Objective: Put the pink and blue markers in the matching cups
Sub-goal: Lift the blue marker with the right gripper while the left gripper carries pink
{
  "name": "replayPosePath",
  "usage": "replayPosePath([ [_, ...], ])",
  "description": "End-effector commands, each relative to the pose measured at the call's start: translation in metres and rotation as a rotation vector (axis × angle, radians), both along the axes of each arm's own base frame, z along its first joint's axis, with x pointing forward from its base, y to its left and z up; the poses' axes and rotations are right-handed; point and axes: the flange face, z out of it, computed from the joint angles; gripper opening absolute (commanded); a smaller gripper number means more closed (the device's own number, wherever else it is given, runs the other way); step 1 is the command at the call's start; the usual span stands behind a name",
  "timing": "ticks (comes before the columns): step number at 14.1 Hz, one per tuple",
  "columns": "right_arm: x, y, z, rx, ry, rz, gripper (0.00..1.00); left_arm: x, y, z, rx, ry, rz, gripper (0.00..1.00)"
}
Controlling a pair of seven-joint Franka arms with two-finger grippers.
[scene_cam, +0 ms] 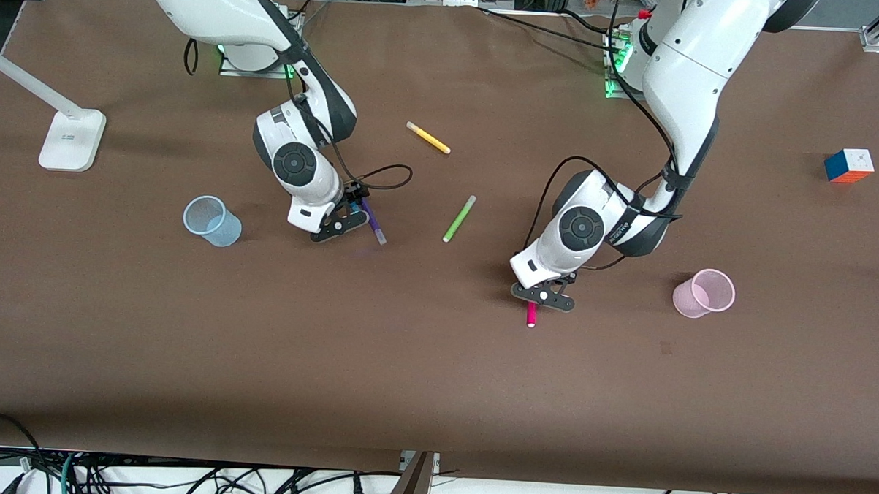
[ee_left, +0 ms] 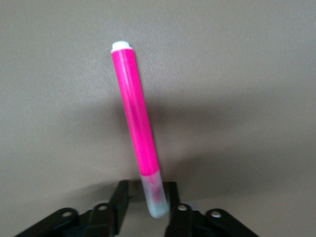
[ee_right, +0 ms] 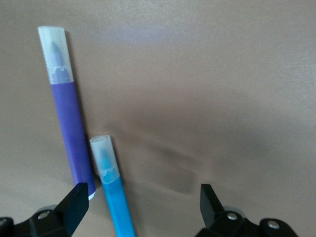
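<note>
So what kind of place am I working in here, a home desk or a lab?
Most likely a robotics lab bench, not a home desk. Two Franka arms are bolted along a table covered in brown sheeting, aluminium framing shows at a corner, and loose cables run under the table's near edge.

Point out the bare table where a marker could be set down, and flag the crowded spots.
Bare patches: the wide strip nearer the front camera than the blue cup and pink cup, and the stretch between pink cup and cube. Crowded: around the right gripper, with purple marker and blue marker side by side.
</note>
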Motion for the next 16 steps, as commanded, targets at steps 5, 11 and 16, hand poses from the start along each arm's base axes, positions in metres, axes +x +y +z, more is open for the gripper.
replayPosePath([
  [5,0.002,0.004,-0.014,-0.001,-0.028,0.023,1.0,0.008,0.008,0.032,0.026,-0.024,-0.054,0.0],
  [11,0.007,0.006,-0.01,-0.019,-0.059,0.073,0.22,0.044,0.086,0.126,0.14,0.177,-0.115,0.0],
  [16,0.013,0.007,-0.006,-0.01,-0.074,0.068,0.0,0.053,0.163,0.156,0.321,0.337,-0.264,0.0],
])
